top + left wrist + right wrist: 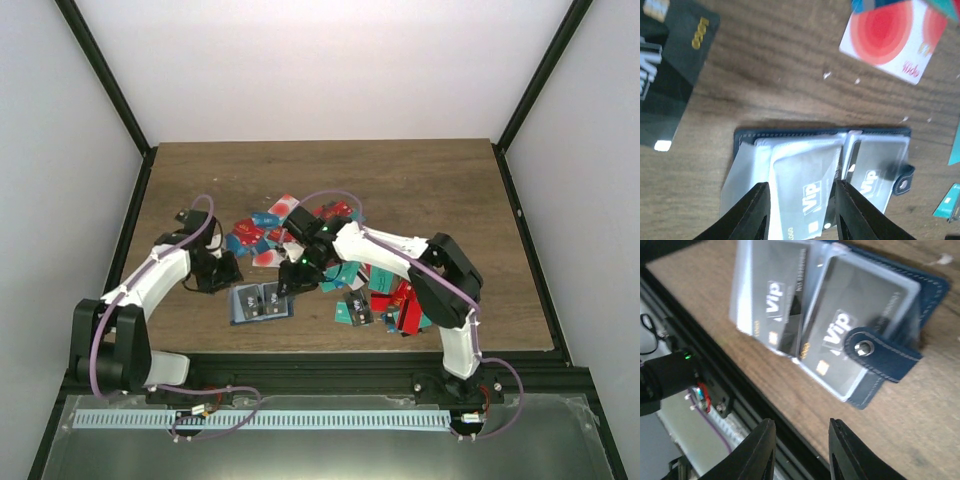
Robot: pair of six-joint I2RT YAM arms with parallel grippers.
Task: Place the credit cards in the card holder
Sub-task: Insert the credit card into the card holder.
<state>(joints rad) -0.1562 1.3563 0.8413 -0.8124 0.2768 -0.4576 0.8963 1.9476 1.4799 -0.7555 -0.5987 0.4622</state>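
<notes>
The navy card holder [260,301] lies open near the table's front edge. Its clear sleeves hold black "VIP" cards. In the left wrist view the holder [790,136] is right below my left gripper [800,200], which is open with a jaw on each side of a clear sleeve [800,175]. My right gripper [801,440] is open and empty, over the right end of the holder [920,290], near its snap strap [880,355]. Loose credit cards [262,230] in red, teal and blue lie behind the holder, and more [385,300] lie to its right.
A loose black card [670,75] and a white card with red circles [890,37] lie beyond the holder. The black frame rail [700,340] runs along the table's near edge. The two grippers [218,272] [293,278] sit close over either side of the holder.
</notes>
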